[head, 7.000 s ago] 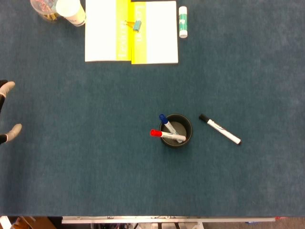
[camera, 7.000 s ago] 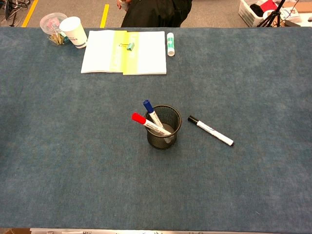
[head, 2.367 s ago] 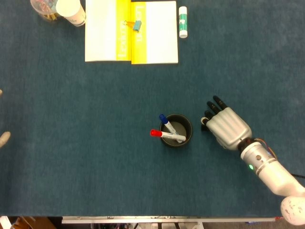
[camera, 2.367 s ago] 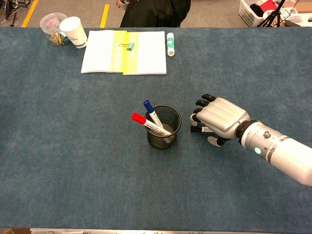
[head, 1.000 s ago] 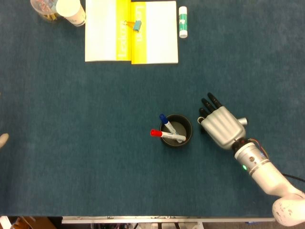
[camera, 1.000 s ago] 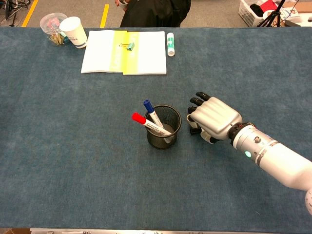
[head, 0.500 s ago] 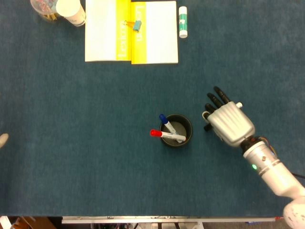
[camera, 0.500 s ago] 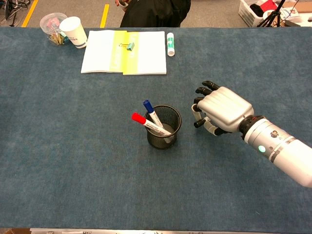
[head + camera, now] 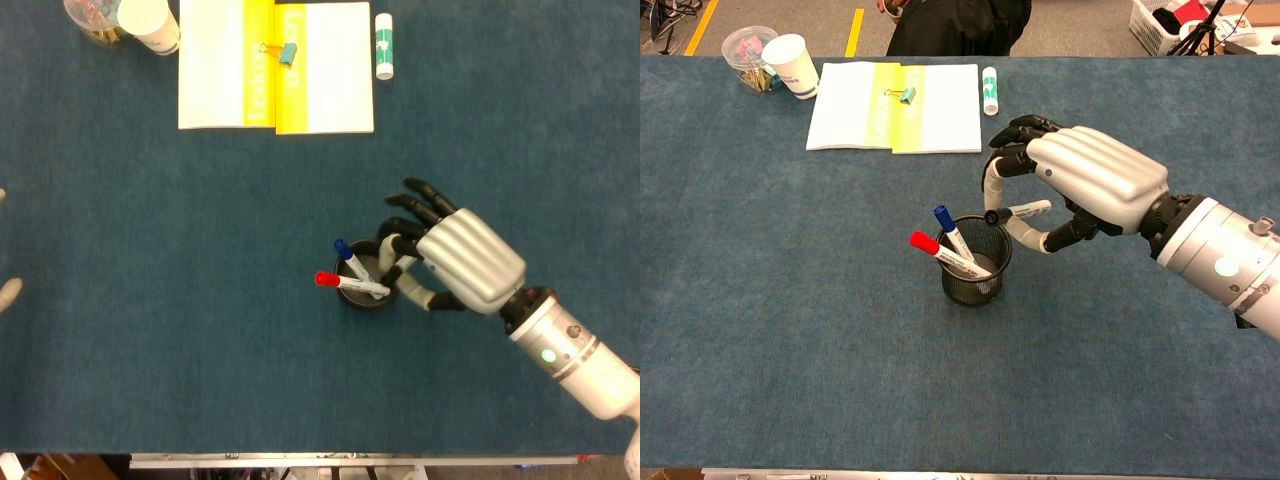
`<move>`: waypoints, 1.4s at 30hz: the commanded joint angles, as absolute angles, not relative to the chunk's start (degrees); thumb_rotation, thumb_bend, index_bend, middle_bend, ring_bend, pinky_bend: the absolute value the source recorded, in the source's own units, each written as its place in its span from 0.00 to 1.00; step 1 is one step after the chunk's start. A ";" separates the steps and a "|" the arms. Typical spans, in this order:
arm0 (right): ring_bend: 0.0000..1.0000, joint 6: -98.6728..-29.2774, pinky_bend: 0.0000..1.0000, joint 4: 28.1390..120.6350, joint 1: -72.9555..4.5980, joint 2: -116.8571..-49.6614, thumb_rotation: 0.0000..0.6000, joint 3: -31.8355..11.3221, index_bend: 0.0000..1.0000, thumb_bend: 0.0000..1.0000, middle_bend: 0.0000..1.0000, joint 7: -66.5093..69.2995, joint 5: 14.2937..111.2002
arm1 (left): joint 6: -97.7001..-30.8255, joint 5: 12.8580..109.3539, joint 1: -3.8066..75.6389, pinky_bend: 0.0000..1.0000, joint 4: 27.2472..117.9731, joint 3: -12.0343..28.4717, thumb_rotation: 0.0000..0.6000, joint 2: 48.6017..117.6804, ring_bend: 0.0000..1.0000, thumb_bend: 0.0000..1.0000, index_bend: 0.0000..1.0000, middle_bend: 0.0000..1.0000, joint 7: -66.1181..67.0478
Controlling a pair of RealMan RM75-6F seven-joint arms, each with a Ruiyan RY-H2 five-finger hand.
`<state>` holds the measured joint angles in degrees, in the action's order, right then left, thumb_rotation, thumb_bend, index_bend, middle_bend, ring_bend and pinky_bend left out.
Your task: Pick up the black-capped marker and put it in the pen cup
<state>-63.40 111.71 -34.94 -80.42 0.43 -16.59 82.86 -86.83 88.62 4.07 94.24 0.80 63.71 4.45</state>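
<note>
The black mesh pen cup (image 9: 976, 268) stands mid-table with a blue-capped marker (image 9: 951, 232) and a red-capped marker (image 9: 940, 253) leaning out of it. My right hand (image 9: 1095, 185) hovers just above and right of the cup's rim. It pinches the black-capped marker (image 9: 1025, 211), which lies roughly level, its black cap pointing left over the cup's opening. From the head view the right hand (image 9: 462, 262) covers the right side of the cup (image 9: 362, 289). Only fingertips of my left hand (image 9: 7, 291) show at the left edge, spread apart and holding nothing.
At the table's far side lie an open notebook (image 9: 895, 120) with a yellow strip and a binder clip (image 9: 906, 95), and a glue stick (image 9: 989, 90). A paper cup (image 9: 795, 65) and a clear jar (image 9: 743, 47) stand at the far left corner.
My right hand has lifted the black-capped marker off the table and carried it left and up, from beside the cup to over its rim. The left hand has moved only slightly.
</note>
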 commanded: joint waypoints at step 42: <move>0.05 -63.40 0.00 94.81 -36.40 -88.29 1.00 -0.86 0.18 0.20 0.25 15.70 92.98 | -85.52 87.63 4.37 0.15 94.85 1.08 1.00 63.52 0.18 0.15 0.17 0.18 5.57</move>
<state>-62.88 94.12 -36.71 -88.93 -0.68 16.39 92.64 -85.53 87.65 4.36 94.85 1.07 63.51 5.56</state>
